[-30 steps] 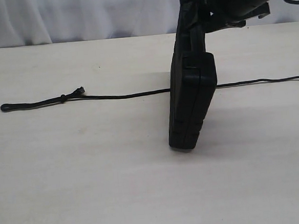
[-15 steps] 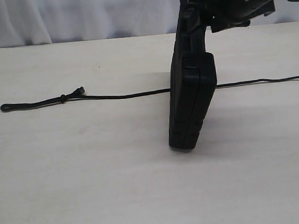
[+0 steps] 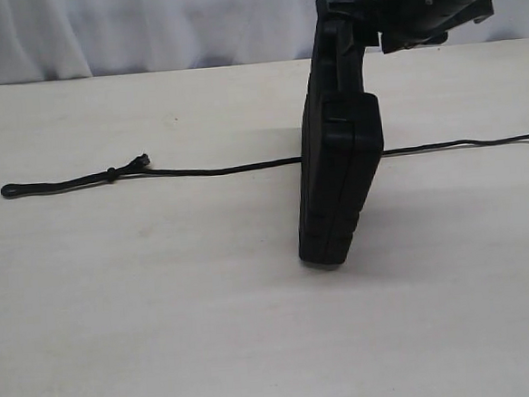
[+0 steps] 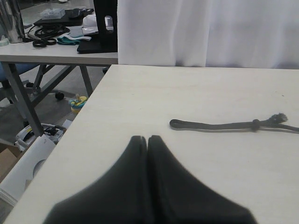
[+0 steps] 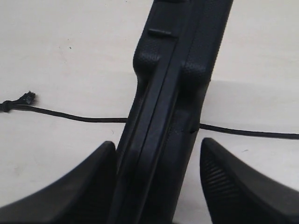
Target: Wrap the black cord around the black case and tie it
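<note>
A pale wooden table (image 3: 165, 333) runs back to a white curtain (image 3: 143, 25). In the left wrist view a second table (image 4: 56, 57) stands off to the side, carrying dark clutter.

The right gripper (image 5: 158, 143) is half open and straddles the handle end of the black case (image 3: 336, 184). The case stands upright on a narrow edge near the middle of the table. In the right wrist view one finger (image 5: 79, 186) lies against the case's side. The other finger (image 5: 238, 182) stands apart from it, with a wedge of bare table showing between. So the gripper is released around the case, not clamped on it.

The left gripper (image 4: 147, 138) is clenched, its fingertips pressed together on nothing, above the table's near corner.

The black cord (image 3: 208, 171) lies flat across the table. Its looped end, knot and frayed tip are well to the left of the case and ahead of the left gripper. From there it runs to the foot of the case and comes out on the far side, below the right gripper, towards the table's right edge.
</note>
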Motion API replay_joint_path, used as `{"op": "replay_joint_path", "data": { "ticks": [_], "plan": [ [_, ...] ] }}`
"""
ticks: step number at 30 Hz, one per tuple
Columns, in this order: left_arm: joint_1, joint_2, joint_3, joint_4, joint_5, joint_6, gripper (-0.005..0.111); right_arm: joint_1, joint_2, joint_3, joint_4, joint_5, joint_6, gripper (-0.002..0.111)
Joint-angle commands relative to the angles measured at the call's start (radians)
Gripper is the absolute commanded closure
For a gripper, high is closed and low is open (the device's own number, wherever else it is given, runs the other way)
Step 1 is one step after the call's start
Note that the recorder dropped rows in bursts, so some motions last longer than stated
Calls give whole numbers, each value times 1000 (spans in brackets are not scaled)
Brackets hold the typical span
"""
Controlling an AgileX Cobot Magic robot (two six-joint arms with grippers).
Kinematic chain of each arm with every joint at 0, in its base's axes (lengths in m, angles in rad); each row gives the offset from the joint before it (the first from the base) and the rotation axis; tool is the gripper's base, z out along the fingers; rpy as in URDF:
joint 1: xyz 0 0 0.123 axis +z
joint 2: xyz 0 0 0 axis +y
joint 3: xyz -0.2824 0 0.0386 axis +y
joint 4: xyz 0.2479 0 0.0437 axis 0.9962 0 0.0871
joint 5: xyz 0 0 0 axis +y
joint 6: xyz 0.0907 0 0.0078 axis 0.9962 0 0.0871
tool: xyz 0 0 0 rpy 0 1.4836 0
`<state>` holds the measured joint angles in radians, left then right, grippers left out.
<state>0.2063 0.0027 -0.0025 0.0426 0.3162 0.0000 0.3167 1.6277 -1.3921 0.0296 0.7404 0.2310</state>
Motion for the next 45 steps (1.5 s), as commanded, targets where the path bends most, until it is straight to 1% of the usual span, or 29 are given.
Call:
{"op": "replay_joint_path", "data": {
  "ticks": [1,7,19,45],
  "plan": [
    [1,-3,3,-1,-7,0,107,1,6,-4,8,0,9,57],
    [1,-3,3,-1,-7,0,107,1,47,-4,50,7,9,57],
    [1,-3,3,-1,-7,0,107,1,73,-4,51,-10,9,57],
    [1,-3,3,1,-7,0,107,1,51,-4,52,-23,9,57]
  ]
}}
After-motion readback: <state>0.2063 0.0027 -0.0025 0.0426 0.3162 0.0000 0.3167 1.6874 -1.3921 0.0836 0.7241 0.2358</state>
